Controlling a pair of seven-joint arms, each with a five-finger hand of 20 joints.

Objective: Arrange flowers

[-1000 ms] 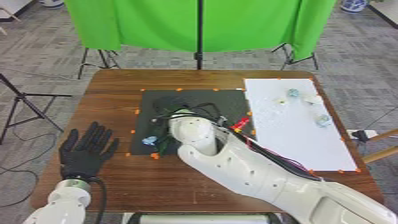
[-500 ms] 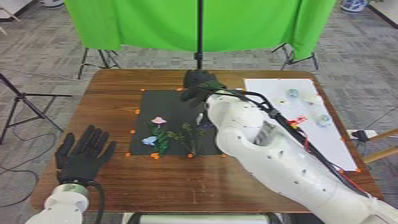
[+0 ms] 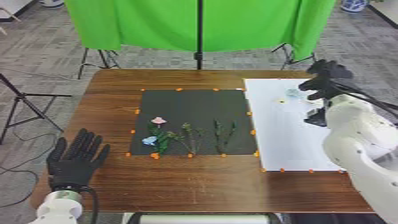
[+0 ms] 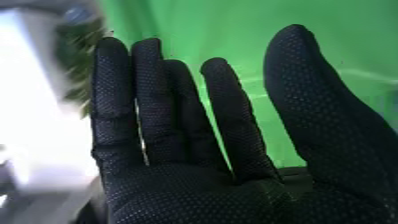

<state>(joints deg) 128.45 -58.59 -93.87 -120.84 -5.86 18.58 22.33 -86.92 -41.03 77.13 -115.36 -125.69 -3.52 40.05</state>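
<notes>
My right hand point(image 3: 326, 80) is over the far right part of the white sheet, open, beside pale flowers point(image 3: 294, 93) lying there. In the right wrist view the hand point(image 4: 191, 195) has straight fingers and holds nothing. My left hand point(image 3: 75, 161) hovers open at the left of the table. On the black mat point(image 3: 187, 107) lie a pink flower point(image 3: 158, 120), a blue flower point(image 3: 149, 140), thin green sprigs point(image 3: 190, 139) and, to their right, green stems point(image 3: 224, 137). The right arm covers part of the sheet.
The white sheet point(image 3: 282, 140) lies on the brown table point(image 3: 169, 185), right of the mat. Small orange markers line both. Beyond the far edge stand a black pole point(image 3: 200, 35) and a green cloth point(image 3: 253, 25).
The right hand has swung from above the mat, then its far edge, out to the far right of the sheet. The mat's flowers and stems are uncovered. The left hand has shifted slightly nearer.
</notes>
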